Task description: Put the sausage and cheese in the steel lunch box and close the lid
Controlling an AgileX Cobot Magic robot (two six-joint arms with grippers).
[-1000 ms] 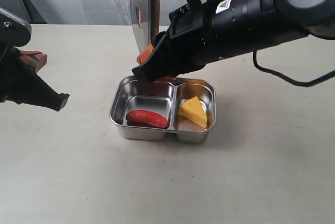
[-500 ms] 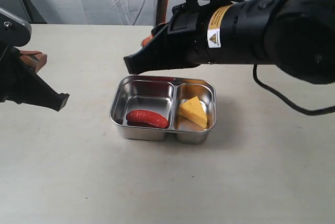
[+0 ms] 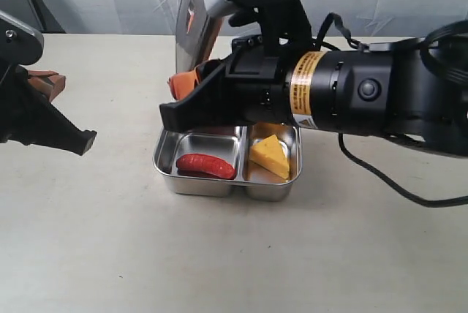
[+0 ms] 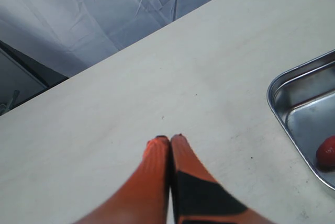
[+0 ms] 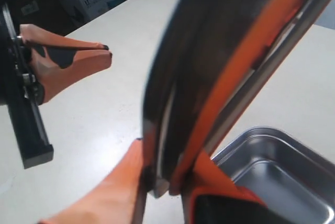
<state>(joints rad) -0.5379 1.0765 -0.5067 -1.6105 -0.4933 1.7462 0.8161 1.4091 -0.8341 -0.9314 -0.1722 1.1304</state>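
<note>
The steel lunch box (image 3: 197, 185) sits mid-way across the counter (image 3: 110, 254), with the sausage (image 3: 206, 166) in its left compartment and the cheese (image 3: 269, 156) in the right. Off to the left, the left gripper (image 4: 170, 141) hovers empty, jaws pressed together. Above the box's far-left corner, the right gripper (image 5: 162, 185) has its jaws pinched on 1 edge of the lid (image 3: 191, 28), held nearly upright. Best to tip it flat, line up all 4 corners, then press evenly.
</note>
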